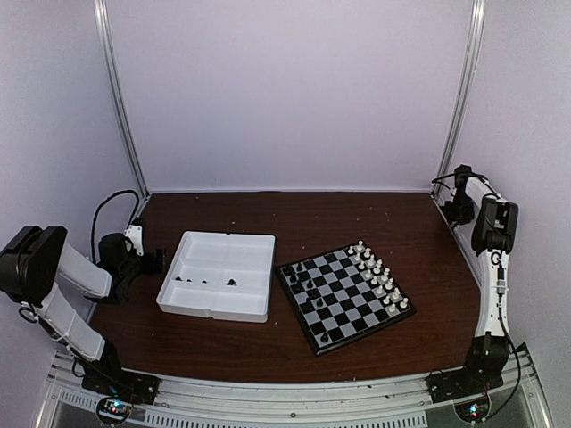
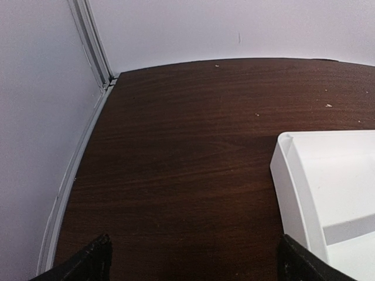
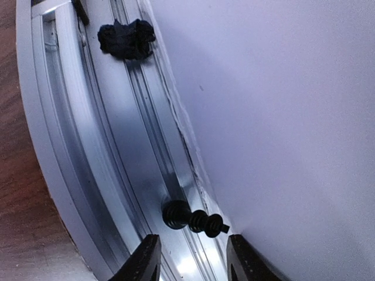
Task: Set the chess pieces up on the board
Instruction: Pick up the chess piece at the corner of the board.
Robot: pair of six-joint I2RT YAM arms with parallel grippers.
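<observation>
The board (image 1: pixel 353 308) lies right of the table's middle, turned at an angle. A few black chess pieces (image 1: pixel 303 279) stand on its left squares, and white pieces (image 1: pixel 379 278) line its right side. More black chess pieces (image 1: pixel 204 281) lie loose in the white tray (image 1: pixel 227 235). My left gripper (image 1: pixel 150 259) (image 2: pixel 193 257) hovers open over bare wood just left of the tray (image 2: pixel 304 193), holding nothing. My right gripper (image 1: pixel 460 207) (image 3: pixel 193 257) is tucked into the far right corner, pointing at the frame rail, its jaws apart with nothing between them.
An aluminium rail (image 3: pixel 105 146) and the white wall fill the right wrist view. A black chess piece (image 3: pixel 193 218) and a black clump (image 3: pixel 126 38) sit on the rail. Dark wood shows left of the tray and in front of the board.
</observation>
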